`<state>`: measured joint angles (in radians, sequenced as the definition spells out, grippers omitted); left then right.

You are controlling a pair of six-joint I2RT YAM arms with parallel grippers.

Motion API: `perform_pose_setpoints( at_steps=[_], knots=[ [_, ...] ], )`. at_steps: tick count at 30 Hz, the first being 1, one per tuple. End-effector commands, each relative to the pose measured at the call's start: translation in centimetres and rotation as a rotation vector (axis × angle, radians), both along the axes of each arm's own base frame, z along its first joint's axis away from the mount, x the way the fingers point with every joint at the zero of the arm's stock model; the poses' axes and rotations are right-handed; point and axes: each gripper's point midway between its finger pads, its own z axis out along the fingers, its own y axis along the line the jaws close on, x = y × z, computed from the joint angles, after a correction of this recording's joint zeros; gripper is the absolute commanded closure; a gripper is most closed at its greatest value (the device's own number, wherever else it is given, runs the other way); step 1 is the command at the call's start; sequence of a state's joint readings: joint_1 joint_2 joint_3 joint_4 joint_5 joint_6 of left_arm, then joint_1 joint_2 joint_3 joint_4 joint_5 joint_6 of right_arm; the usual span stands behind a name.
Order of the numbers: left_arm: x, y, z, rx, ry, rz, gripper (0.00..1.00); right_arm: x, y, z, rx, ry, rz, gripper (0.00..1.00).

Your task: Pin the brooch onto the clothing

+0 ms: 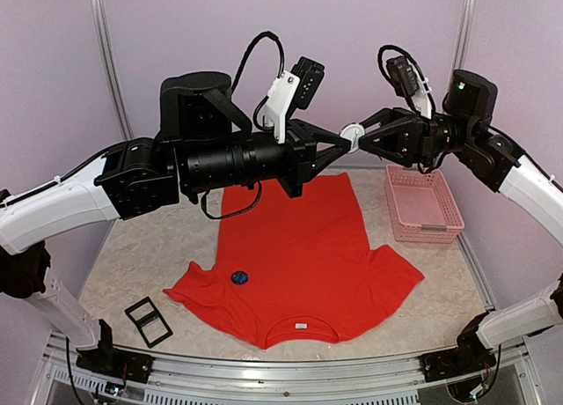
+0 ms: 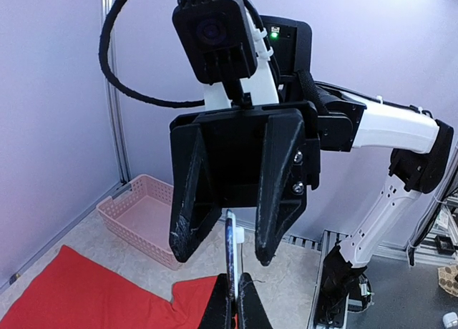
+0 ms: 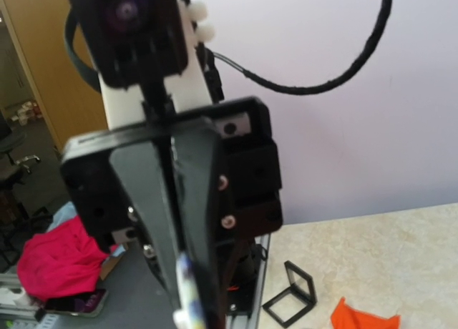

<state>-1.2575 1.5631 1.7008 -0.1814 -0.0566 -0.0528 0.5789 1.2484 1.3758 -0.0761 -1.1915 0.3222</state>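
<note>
The red T-shirt (image 1: 299, 246) lies flat on the table, with its white label (image 1: 302, 324) at the near neckline. Both arms are raised above its far edge, tip to tip. My left gripper (image 1: 339, 141) is shut on a round brooch (image 1: 351, 135). In the left wrist view the brooch (image 2: 230, 247) shows edge-on, pinched at its lower rim by my left gripper (image 2: 235, 300). My right gripper (image 2: 224, 254) faces it, open, one finger on each side of the brooch and not touching it. A second, dark blue round brooch (image 1: 239, 277) lies on the shirt's left chest.
A pink basket (image 1: 427, 233) stands at the right, just beyond the shirt's sleeve. An open black frame box (image 1: 148, 321) lies at the near left of the table. Purple walls and metal posts close in the back.
</note>
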Motion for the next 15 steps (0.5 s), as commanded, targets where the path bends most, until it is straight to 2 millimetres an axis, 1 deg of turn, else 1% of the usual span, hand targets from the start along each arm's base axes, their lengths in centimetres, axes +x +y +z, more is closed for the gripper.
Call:
perform_pose_setpoints(
  at_steps=[1,3,6,12,15],
  knots=[
    [-0.6,0.1,1.1,-0.011,-0.028,-0.019,1.00,-1.0,-0.4,1.7,0.040,-0.037,0.021,0.68],
    [-0.6,0.1,1.2,-0.012,-0.028,-0.021,1.00,-0.9,-0.3,1.6,0.036,-0.038,0.018,0.71],
    [-0.6,-0.1,1.1,-0.007,-0.028,-0.020,1.00,-0.8,-0.3,1.2,0.025,-0.032,0.007,0.72],
    [-0.7,-0.2,1.3,-0.014,-0.034,-0.021,1.00,-0.4,-0.2,0.3,0.006,-0.018,-0.010,0.69],
    [-0.8,-0.3,1.2,-0.010,-0.032,-0.026,1.00,-0.1,0.0,0.4,0.005,-0.018,-0.017,0.67]
  ],
)
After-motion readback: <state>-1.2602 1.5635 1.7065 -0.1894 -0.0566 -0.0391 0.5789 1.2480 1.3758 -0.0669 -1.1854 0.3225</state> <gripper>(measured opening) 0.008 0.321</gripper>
